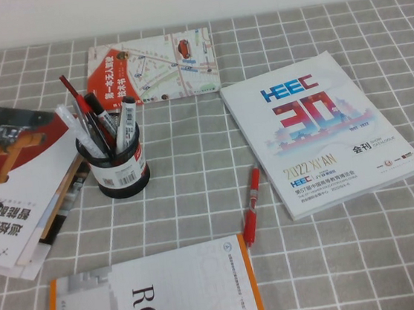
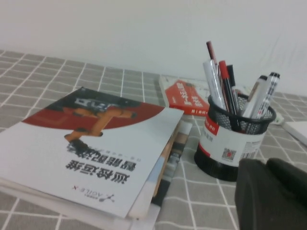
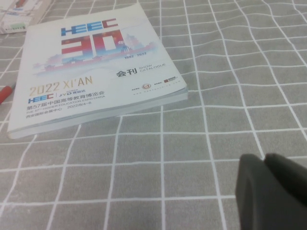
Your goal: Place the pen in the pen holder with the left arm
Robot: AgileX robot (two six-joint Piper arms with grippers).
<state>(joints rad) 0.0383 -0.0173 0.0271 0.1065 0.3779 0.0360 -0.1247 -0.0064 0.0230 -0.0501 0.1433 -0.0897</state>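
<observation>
The black mesh pen holder [image 1: 117,169] stands left of centre with a white barcode label and a red patch; it also shows in the left wrist view [image 2: 232,143]. Several pens stand in it, among them the pen [image 2: 225,79] with a red cap and black barrel, cap up [image 1: 82,108]. Only a bit of my right arm shows in the high view. My left gripper [image 2: 265,163] is shut and empty, raised over the cloth just beside the holder. My right gripper [image 3: 264,157] is shut and empty over bare cloth near the white catalogue.
An all-red translucent pen [image 1: 251,204] lies on the checked cloth. A white catalogue [image 1: 321,134] lies at the right, a stack of magazines [image 1: 16,184] at the left, a map booklet [image 1: 154,67] at the back, an orange-edged book [image 1: 156,299] at the front.
</observation>
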